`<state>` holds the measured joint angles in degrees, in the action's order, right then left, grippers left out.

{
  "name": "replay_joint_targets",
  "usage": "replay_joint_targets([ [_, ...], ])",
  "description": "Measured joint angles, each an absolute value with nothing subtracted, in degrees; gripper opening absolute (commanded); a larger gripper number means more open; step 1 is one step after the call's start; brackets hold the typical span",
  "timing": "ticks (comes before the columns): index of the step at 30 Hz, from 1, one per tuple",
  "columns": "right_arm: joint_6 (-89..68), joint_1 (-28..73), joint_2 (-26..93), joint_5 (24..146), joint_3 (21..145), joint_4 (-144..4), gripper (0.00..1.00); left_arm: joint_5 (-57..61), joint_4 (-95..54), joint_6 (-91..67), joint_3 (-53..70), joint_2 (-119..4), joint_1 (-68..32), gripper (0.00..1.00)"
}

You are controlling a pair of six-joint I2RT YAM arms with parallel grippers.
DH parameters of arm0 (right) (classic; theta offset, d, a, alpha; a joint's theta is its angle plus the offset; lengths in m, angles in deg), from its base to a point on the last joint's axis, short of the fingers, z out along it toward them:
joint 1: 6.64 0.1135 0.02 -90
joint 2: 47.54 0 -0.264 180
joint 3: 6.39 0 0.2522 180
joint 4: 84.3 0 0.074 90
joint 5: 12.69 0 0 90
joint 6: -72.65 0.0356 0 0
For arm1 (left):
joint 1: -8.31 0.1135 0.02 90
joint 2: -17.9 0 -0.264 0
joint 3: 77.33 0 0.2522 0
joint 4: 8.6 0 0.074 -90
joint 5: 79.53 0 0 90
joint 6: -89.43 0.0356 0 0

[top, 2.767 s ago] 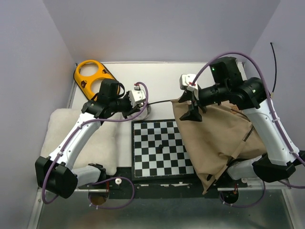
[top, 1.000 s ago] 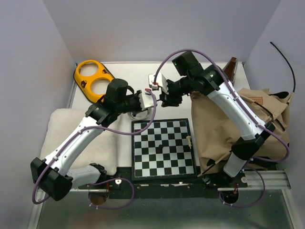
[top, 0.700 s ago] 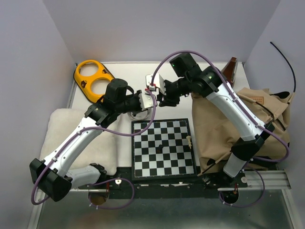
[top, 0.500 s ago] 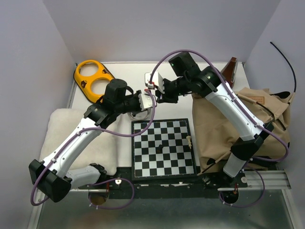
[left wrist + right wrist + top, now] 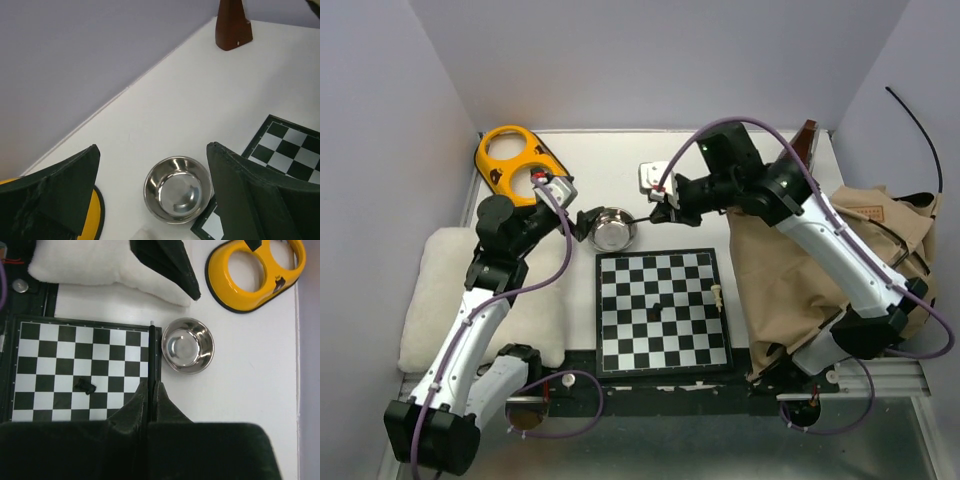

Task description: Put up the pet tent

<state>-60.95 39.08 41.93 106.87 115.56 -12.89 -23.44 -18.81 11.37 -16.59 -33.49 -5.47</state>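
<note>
While the right gripper [image 5: 151, 385] is clamping shut on a thin pole [image 5: 151, 352] of the tent [image 5: 790, 275] at 3 o'clock, the left gripper [image 5: 152, 147] is gaping wide, empty.

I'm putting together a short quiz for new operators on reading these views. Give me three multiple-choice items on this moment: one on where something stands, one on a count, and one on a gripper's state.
1. Where does the steel bowl stand?
A. on the table, by the far left corner of the chessboard
B. on the board itself
C. on the white cushion

2. How many round holes has the yellow holder?
A. one
B. three
C. two

3. The right gripper is:
A. open and empty
B. shut on the thin black pole
C. shut on the bowl

Answers:
1 A: the right wrist view shows the bowl on bare table, just off the board's edge.
2 C: two openings show from above.
3 B: the fingers meet around the pole.
</note>
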Motion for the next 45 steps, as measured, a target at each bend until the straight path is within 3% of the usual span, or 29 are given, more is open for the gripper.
replay_joint_targets([
  [7,-62.56,39.12,35.59,112.71,114.18,-11.63,0.01,-32.60,-1.17,9.19,-27.96,-32.55,1.72,0.98],
  [10,-63.59,39.12,33.36,115.35,113.63,-10.56,0.01,-37.98,11.31,7.83,-33.20,-37.75,-1.39,0.94],
  [15,-65.97,39.12,29.62,118.70,112.06,-9.31,0.01,-42.61,31.15,3.75,-31.70,-53.40,-10.76,0.93],
  [23,-66.96,39.12,27.98,121.93,111.97,-7.12,0.01,-48.93,48.42,-15.51,-0.31,-85.60,-18.04,0.94],
  [31,-68.07,39.12,27.98,124.12,111.97,-5.05,0.01,-54.04,50.91,-20.12,28.08,-102.71,-23.77,0.97],
  [39,-69.51,39.12,28.07,125.89,111.03,-3.10,0.01,-60.71,52.27,-15.14,32.80,-103.72,-29.78,0.92],
  [45,-70.56,39.12,28.05,126.41,110.11,-2.31,0.01,-66.70,52.20,-8.54,31.45,-103.72,-32.68,0.69],
])
